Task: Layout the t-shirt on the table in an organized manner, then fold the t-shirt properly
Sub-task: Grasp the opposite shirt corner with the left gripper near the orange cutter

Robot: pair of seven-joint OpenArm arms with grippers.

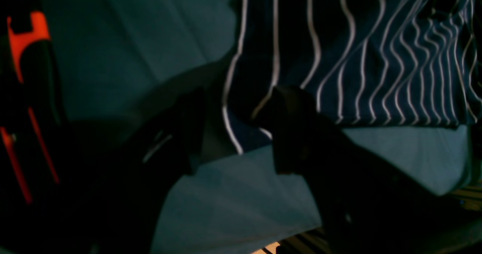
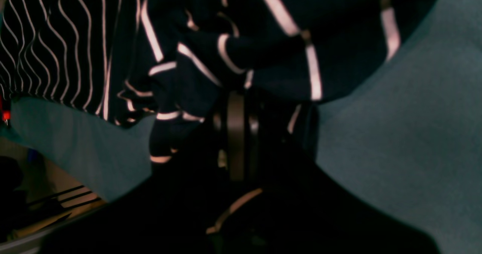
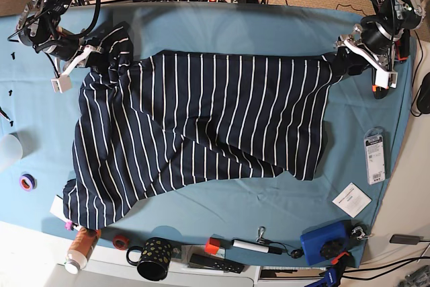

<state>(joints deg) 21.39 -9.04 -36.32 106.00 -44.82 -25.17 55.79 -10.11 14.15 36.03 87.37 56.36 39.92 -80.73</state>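
T-shirt [image 3: 201, 119] soft navy, thin white stripes, rumpled on teal table [image 3: 235, 28].

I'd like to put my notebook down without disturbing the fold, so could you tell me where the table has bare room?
The table is bare in a wide band between the t-shirt and the far edge. A narrower strip lies below the shirt's hem. The near edge is crowded: black mug, bottle, marker, blue box. The right side holds a white card.
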